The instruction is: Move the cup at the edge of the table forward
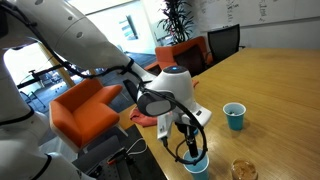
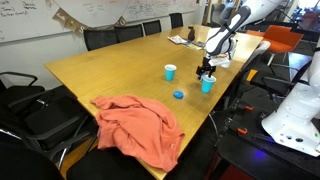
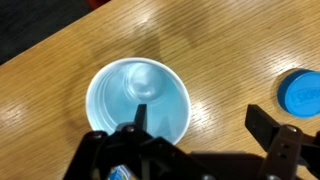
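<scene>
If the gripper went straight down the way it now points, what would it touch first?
Most likely the cup. The open gripper hangs above it, one finger over its mouth and the other outside the rim, toward the blue lid. The height above the cup is unclear.

The blue lid [image 3: 302,92] is clipped by the wrist view's right edge, while the fingers [image 3: 272,132] run off its bottom.

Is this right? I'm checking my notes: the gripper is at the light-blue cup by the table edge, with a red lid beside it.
No: the lid is blue, not red, as the wrist view shows. The gripper is indeed at the light-blue cup by the table edge.
</scene>
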